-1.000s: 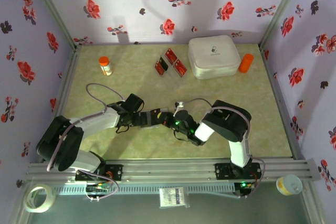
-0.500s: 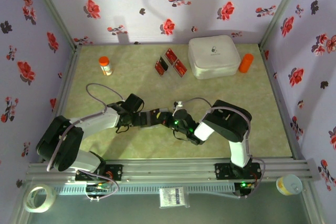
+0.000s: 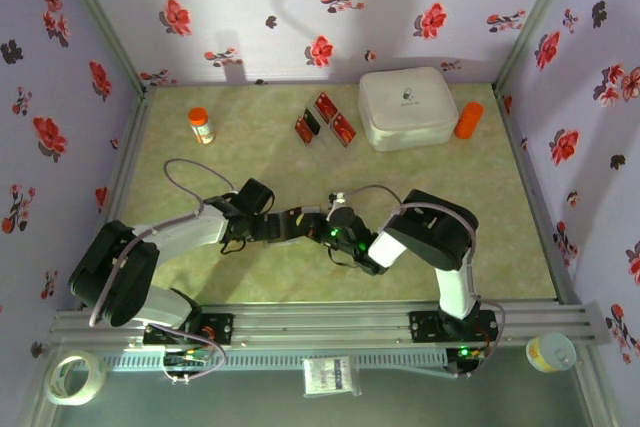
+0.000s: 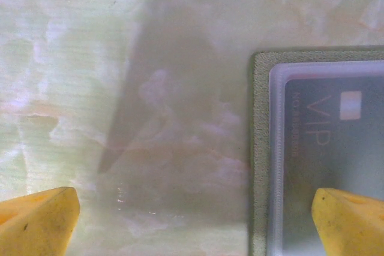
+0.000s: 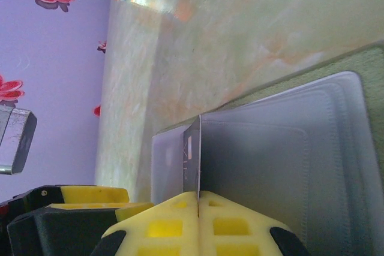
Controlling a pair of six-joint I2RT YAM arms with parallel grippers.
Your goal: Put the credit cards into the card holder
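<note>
While the red cards (image 3: 323,119) lie far off beside the white box (image 3: 405,107), we see the card holder (image 4: 261,148) spread open on the table (image 3: 200,177) between the two arms, with an olive-green rim, a grey inside and a clear pocket showing a dark card (image 4: 336,142) lettered VIP. We have the left gripper (image 4: 195,220) low over it, yellow jaws spread wide, one tip above bare table and the other above the pocket. The right gripper (image 5: 198,199) has its jaws pressed together, pinching a thin dark card that stands on edge.
</note>
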